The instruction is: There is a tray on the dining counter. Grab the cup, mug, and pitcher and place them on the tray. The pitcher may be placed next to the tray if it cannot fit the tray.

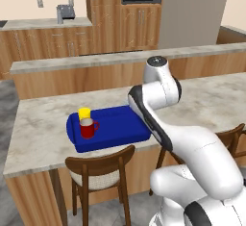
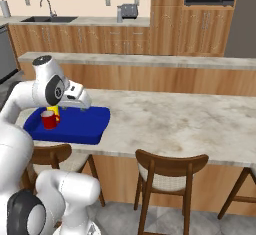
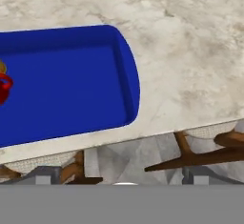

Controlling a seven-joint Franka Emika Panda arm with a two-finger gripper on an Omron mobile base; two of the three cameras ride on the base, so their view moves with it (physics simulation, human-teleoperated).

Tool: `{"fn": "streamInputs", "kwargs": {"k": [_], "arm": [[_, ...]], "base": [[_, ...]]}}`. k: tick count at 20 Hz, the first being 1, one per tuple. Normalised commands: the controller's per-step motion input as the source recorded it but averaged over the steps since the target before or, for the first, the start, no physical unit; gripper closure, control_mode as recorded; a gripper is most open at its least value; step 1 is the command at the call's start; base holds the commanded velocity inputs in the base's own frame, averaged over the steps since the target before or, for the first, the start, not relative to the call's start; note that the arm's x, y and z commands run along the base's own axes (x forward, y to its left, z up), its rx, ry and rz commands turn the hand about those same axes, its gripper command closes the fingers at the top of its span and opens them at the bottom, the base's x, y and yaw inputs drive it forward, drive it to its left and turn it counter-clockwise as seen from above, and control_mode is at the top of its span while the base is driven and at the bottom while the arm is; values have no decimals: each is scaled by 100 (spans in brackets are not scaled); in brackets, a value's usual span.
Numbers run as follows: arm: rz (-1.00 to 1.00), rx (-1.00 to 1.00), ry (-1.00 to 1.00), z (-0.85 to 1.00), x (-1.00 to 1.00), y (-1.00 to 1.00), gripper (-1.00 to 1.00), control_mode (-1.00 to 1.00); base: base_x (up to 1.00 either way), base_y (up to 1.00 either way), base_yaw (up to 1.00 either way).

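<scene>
Mug (image 1: 88, 128), cup (image 1: 84, 113) on tray (image 1: 120, 126)

Tray (image 2: 80, 124) sits at left end of dining counter (image 2: 170, 121), near front edge. Mug (image 2: 49, 120) stands upright on tray's left part; cup (image 2: 54, 110) just behind it, partly hidden by mug. Gripper (image 2: 74, 108) hangs over tray's back rim w/ fingers down, nothing seen between them. 3 wooden chairs (image 2: 165, 179) tucked under counter front. Toaster (image 2: 128, 11) and sink (image 2: 47, 18) on back worktop.
</scene>
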Motion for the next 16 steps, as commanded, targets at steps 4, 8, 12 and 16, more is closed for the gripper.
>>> {"fn": "streamInputs", "kwargs": {"k": [4,8,12,16], "arm": [[17,0,-2,21,-52,16,-100,-100],[13,2,-8,17,-59,6,-100,-100],[1,18,-13,22,-34,0,-100,-100],[0,13,-6,26,-26,-22,-100,-100]], "base": [[0,0,0],[0,0,0],[0,0,0],[0,0,0]]}}
